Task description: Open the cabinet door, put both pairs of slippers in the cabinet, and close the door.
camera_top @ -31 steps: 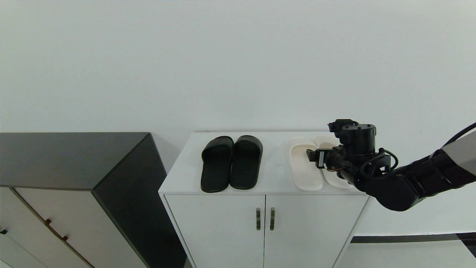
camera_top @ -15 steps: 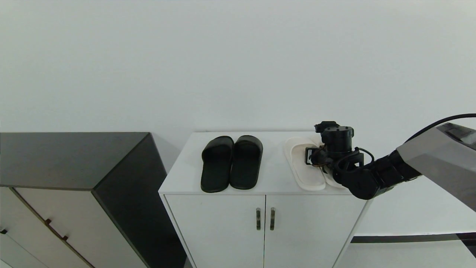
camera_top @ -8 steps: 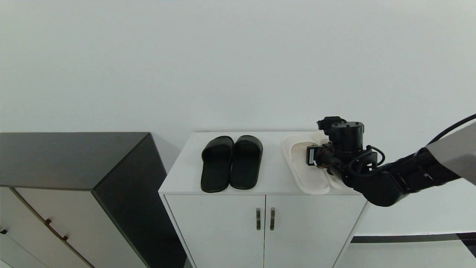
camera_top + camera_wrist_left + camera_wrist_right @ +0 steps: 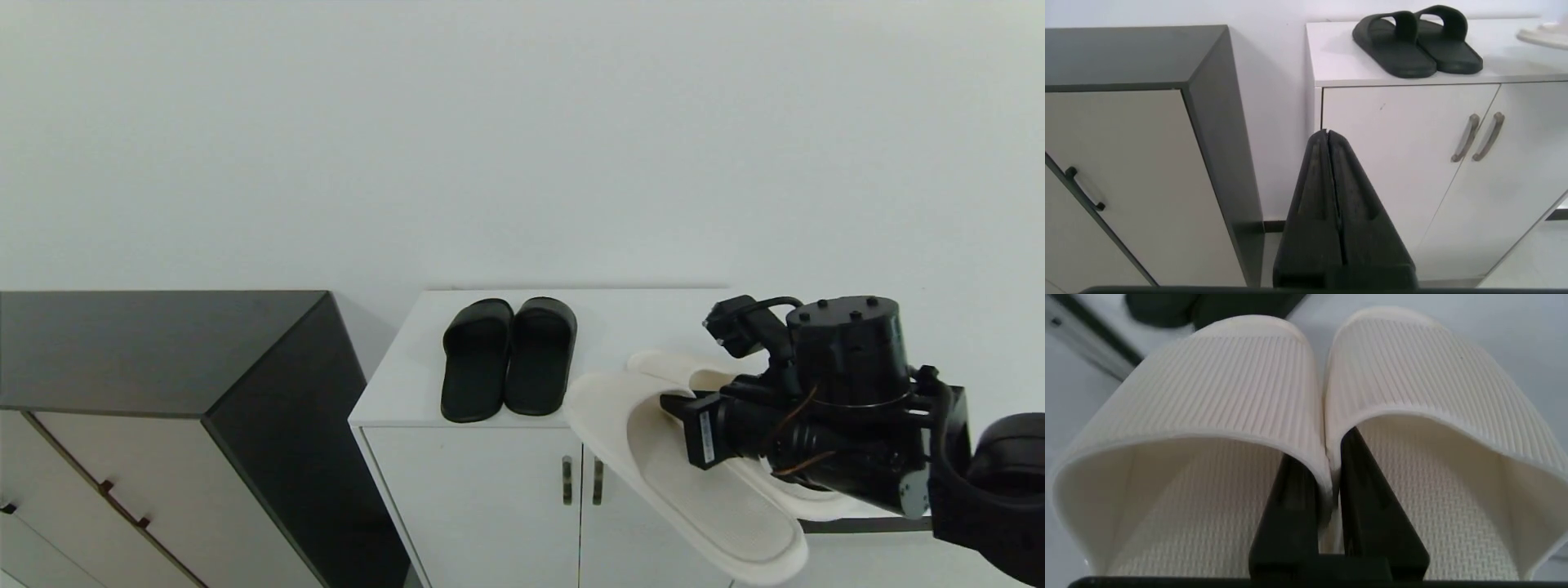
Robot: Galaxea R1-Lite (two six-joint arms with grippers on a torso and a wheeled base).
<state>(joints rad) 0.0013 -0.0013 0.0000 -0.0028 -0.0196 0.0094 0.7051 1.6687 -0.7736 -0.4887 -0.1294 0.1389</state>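
The white cabinet (image 4: 473, 506) stands at lower centre of the head view with both doors shut, so the open-the-door step looks not yet done. The white slippers (image 4: 702, 498) hang off its top at lower right, in front of the right door. The right pincer (image 4: 1327, 490) is clenched on the two inner strap edges pressed together, one finger inside each slipper. That thin pinch carries both soles, so the carry probably goes best slow and level, with the toes kept from swinging, and the pair held off to the side until a door is open. The dark cabinet (image 4: 163, 351) fills the lower left, just beside the white one, and may limit how far the left door swings. The black slippers (image 4: 508, 358) sit side by side on the cabinet top, left of centre. The paired door handles (image 4: 581, 480) sit at the seam, partly crowded by the dangling soles. The left pincer (image 4: 1328, 143) is closed on nothing, low before the doors, free to pull a handle.
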